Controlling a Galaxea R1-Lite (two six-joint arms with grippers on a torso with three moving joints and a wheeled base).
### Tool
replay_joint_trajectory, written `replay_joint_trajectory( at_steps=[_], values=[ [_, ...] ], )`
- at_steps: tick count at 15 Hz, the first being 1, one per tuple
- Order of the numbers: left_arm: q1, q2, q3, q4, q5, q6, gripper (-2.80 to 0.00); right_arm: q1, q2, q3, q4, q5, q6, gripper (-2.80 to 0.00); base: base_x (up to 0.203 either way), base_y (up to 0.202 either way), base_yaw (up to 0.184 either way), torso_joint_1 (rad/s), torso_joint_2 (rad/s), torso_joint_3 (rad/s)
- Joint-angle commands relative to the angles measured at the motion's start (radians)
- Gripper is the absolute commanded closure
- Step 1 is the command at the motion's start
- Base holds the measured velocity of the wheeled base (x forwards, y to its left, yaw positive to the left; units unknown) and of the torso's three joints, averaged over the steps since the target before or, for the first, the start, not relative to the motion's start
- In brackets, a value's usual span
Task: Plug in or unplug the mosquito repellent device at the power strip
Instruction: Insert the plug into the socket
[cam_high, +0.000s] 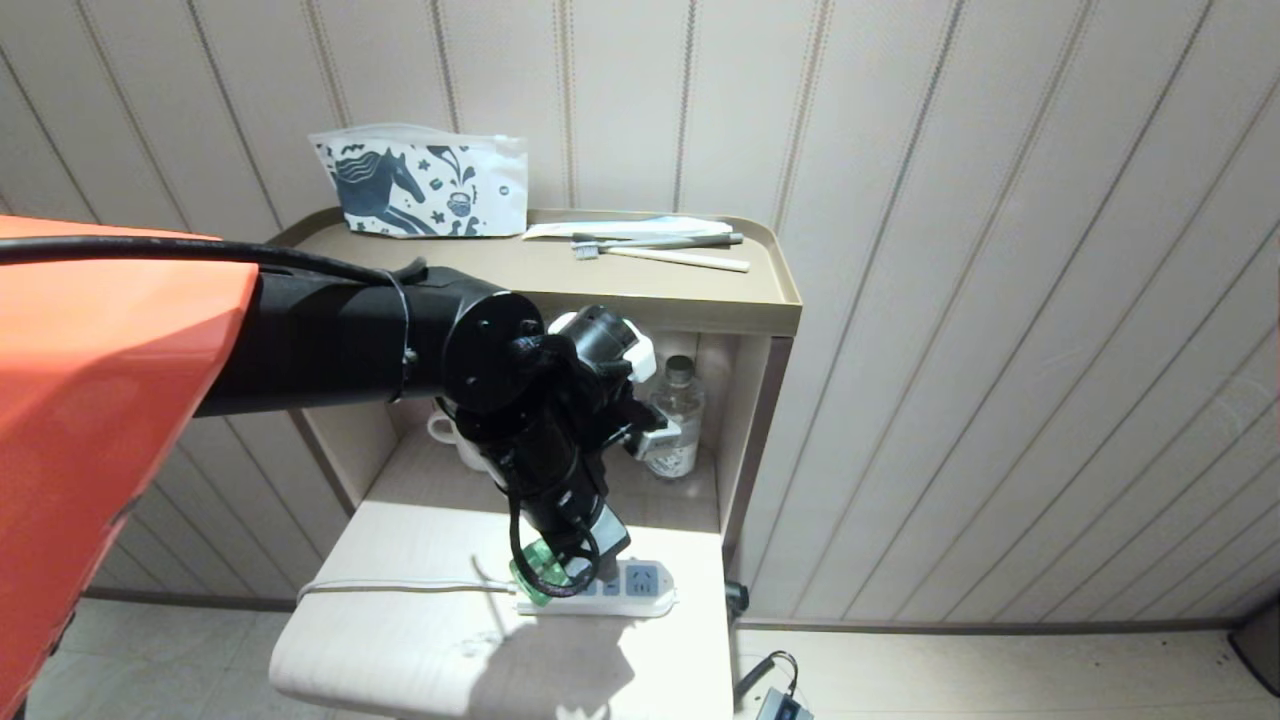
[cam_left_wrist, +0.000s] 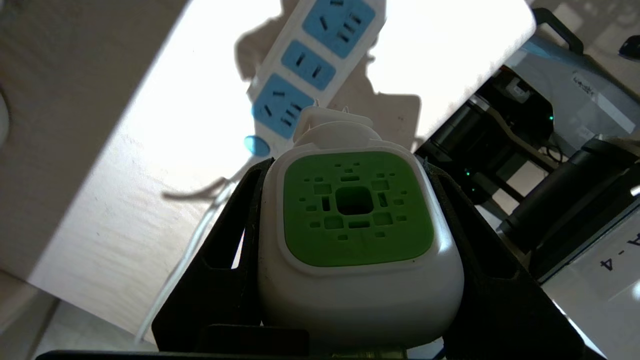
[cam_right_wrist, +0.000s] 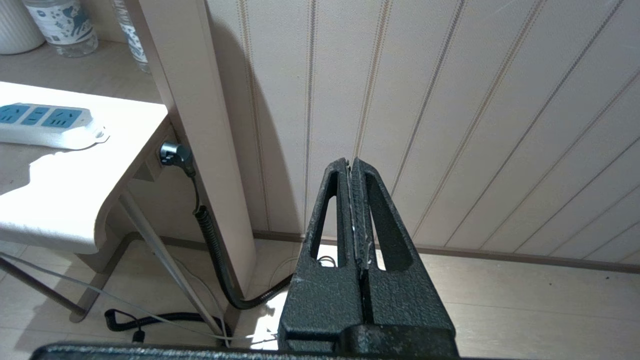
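My left gripper (cam_high: 556, 568) (cam_left_wrist: 345, 167) is shut on the mosquito repellent device (cam_left_wrist: 357, 210), a white body with a green vented face; its clear green bottle (cam_high: 538, 577) shows under the fingers in the head view. The device hangs tilted just over the cord end of the white power strip (cam_high: 640, 588) (cam_left_wrist: 310, 65) (cam_right_wrist: 45, 120), which has blue sockets. Its white plug end points at the nearest socket and the two prong tips show free of it. My right gripper (cam_right_wrist: 351, 162) is parked low beside the table, shut and empty.
The strip lies on a pale wooden table top (cam_high: 420, 640), its white cord (cam_high: 400, 587) running left. Behind, a shelf niche holds a water bottle (cam_high: 675, 420) and a white cup (cam_high: 445, 430). A printed pouch (cam_high: 420, 185) and toothbrushes (cam_high: 650, 245) lie on top.
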Motion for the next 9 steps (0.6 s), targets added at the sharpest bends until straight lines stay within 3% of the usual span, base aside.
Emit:
replay_joint_trajectory(
  at_steps=[1,4,9],
  values=[
    [0.0,0.017,-0.041,0.027,-0.002,0.029,0.0,0.0,0.0,0.0,0.0,0.0,0.0,0.0,0.0,0.0,0.0,0.0,0.0,0.0],
    [-0.002,0.022,-0.107,0.175,0.005,0.091,0.0,0.0,0.0,0.0,0.0,0.0,0.0,0.0,0.0,0.0,0.0,0.0,0.0,0.0],
    [-0.035,0.087,-0.044,0.136,-0.028,0.193,0.0,0.0,0.0,0.0,0.0,0.0,0.0,0.0,0.0,0.0,0.0,0.0,0.0,0.0]
  ],
)
